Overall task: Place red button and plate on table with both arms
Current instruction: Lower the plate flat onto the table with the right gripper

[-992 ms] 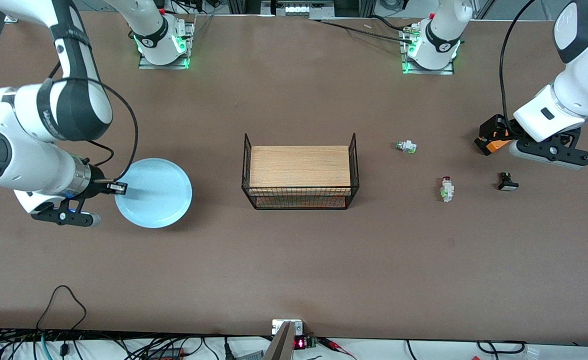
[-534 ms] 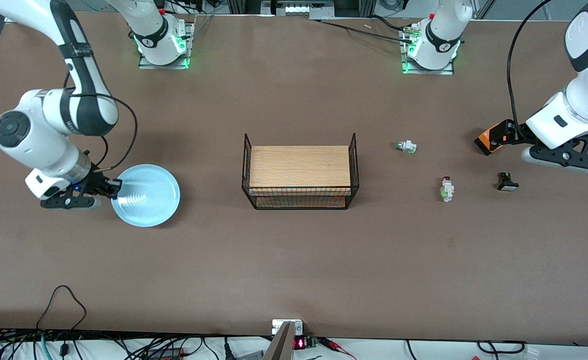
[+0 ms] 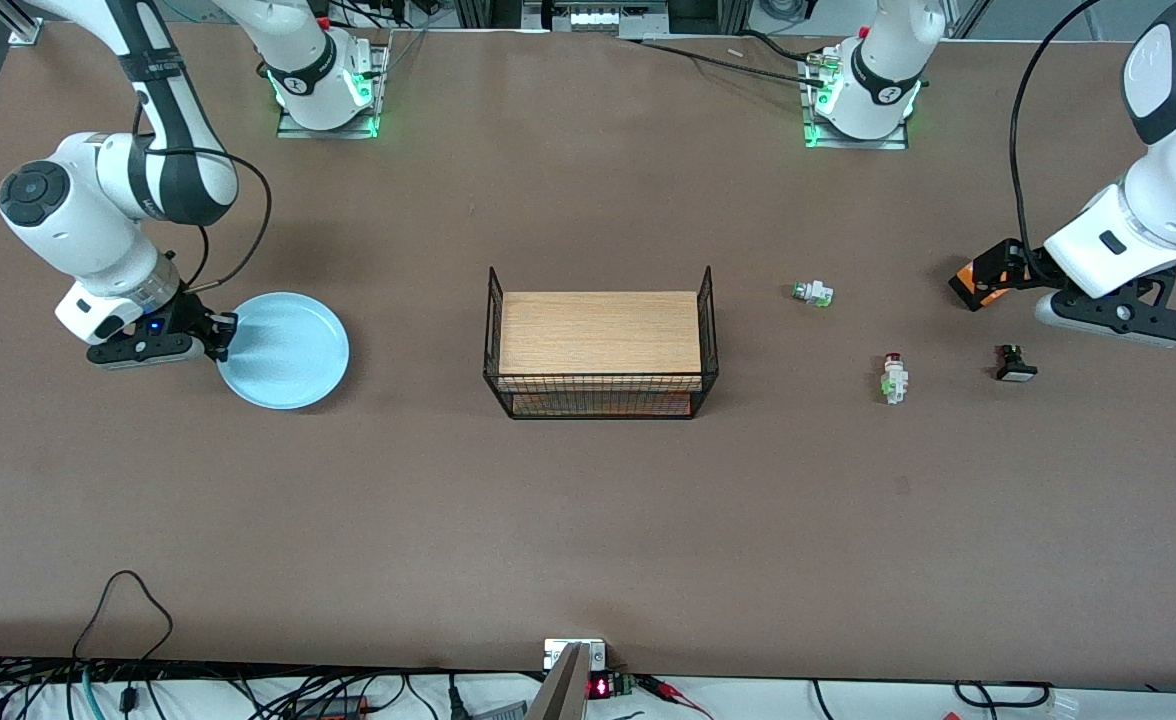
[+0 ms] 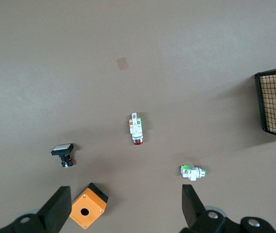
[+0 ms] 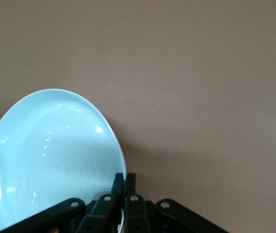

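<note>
Plate-placing step in hand. Right gripper has its jaws clamped on the rim of the plate, well above the surface at the right arm's end. Next: lower it flat, then release.

Left gripper hovers with jaws spread over the orange box. Red button lies on the surface nearby, nearer the camera, ungrasped.

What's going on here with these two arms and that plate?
The right gripper is shut on the rim of the plate at the right arm's end of the table. The left gripper hangs open over the table at the left arm's end, holding nothing. The red button lies on the table there, with a green-capped button, a black button and an orange box nearby.
</note>
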`<state>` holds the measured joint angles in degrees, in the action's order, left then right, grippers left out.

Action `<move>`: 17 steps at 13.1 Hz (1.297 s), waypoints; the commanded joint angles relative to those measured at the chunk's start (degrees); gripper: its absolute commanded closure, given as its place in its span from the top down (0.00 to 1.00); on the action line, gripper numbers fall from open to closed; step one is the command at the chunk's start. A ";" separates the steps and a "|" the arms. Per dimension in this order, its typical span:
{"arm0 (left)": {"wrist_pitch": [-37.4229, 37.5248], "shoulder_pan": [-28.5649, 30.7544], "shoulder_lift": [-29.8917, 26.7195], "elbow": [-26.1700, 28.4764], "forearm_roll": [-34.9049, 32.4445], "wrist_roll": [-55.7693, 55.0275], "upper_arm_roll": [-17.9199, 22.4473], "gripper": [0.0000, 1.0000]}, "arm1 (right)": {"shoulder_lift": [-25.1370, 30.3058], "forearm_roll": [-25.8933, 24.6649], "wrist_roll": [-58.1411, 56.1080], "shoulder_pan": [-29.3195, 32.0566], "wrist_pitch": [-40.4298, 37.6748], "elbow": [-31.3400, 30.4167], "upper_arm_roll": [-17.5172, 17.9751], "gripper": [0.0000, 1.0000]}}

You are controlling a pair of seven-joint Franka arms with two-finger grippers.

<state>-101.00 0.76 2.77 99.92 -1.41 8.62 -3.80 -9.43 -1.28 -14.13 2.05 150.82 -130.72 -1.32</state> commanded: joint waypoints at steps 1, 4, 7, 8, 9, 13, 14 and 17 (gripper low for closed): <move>0.89 0.12 0.22 -1.05 -0.43 1.13 -0.07 1.00 | -4.35 -0.74 -3.54 1.38 6.91 -0.41 0.88 0.00; 0.89 0.30 0.22 -1.05 -0.43 1.22 -0.07 1.00 | -10.06 -0.91 -3.71 1.73 14.90 -0.41 0.88 0.00; 0.89 0.21 0.22 -1.05 -0.43 1.22 -0.07 1.00 | -13.41 -0.91 -6.44 1.73 20.45 -0.41 1.05 0.00; 0.89 0.30 0.22 -1.05 -0.43 1.22 -0.07 1.00 | -14.38 -0.91 -6.61 1.73 21.61 -0.33 1.05 0.00; 0.89 0.21 0.22 -1.05 -0.43 1.22 -0.07 1.00 | -15.09 -0.91 -6.70 1.73 22.49 -0.33 1.05 0.00; 0.89 0.48 0.49 -0.96 -0.43 2.80 -0.07 1.00 | -16.68 -1.18 -7.05 1.73 23.64 0.55 1.40 0.13; 0.89 0.47 0.49 -1.04 -0.43 2.80 -0.07 1.00 | -16.68 -1.26 -8.45 1.73 23.55 0.55 1.40 0.17; 0.89 0.30 0.40 -1.05 -0.43 2.81 -0.07 1.00 | -17.20 -1.18 -13.38 2.43 24.25 0.55 1.40 1.00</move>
<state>-100.99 0.90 2.80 99.91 -1.41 10.12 -3.75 -25.54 -1.48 -25.19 2.81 173.62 -130.81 -0.78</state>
